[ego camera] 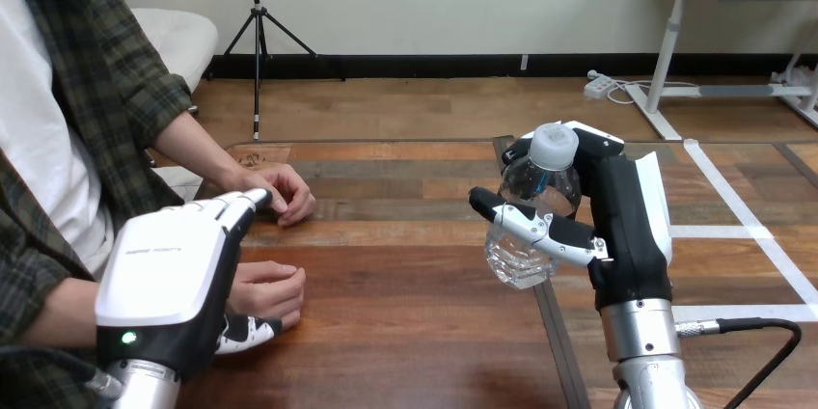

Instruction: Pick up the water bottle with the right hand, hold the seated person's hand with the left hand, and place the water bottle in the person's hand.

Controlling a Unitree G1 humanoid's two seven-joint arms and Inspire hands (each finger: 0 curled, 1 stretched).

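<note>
Nearest, at the lower left, the left robot hand [169, 279] comes in over the near edge of the brown wooden tabletop [405, 332], white back shell up. Its fingers [241, 204] reach straight forward and are open, not curled round anything. Its thumb [246, 332] sticks out to the right, low over the wood.

Just beside it on the right lies the person's nearer hand [275, 291], loosely closed and partly tucked under the robot palm. The thumb lies just below it. I cannot tell whether the two touch.

From there to the dark seam [555, 332] that runs front to back through the boards, the wood is bare right up to the near edge.

Right of the seam, the right robot hand [627, 226] stands upright on its silver forearm, its fingers and thumb wrapped round a clear plastic water bottle [540, 187]. The bottle is tilted, its base turned toward the near left and its white screw cap [556, 147] toward the far edge.

Farther back on the left, the person's farther hand [289, 192] rests on the wood, with the left fingertips meeting its knuckles. White tape lines [743, 216] cross the right side. The strip along the far edge lies open.
</note>
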